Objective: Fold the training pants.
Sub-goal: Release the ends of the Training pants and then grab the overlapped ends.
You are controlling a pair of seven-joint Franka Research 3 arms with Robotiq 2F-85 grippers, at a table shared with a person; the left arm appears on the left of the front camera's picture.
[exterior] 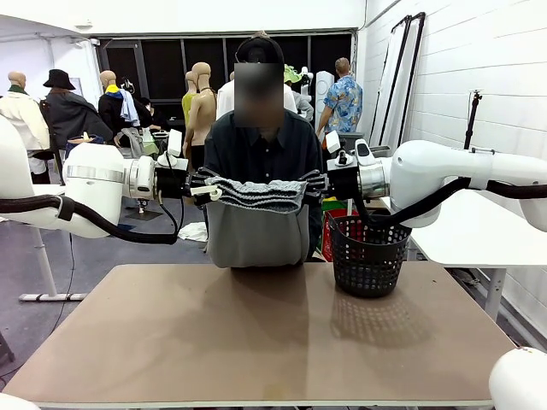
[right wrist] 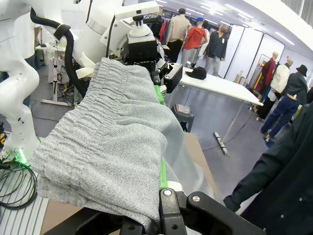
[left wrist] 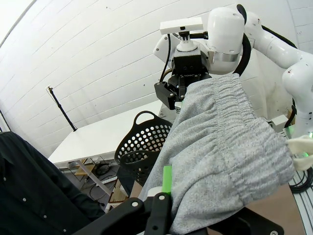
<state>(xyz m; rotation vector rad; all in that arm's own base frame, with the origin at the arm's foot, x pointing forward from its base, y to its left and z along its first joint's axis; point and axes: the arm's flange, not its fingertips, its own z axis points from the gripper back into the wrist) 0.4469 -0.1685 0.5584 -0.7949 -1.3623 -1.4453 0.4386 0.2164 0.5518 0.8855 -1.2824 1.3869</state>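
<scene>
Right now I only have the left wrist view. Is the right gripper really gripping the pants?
Observer: Yes. The right wrist view shows the right gripper shut on a bunched edge of the pants.
Operator: How do they hang?
Observer: From the front, they stretch level from the left gripper to the right one. A fold hangs down to the far edge of the table. I can't tell whether it touches.
Operator: Where's the person?
Observer: The person is at the far side, directly behind the pants.
</scene>
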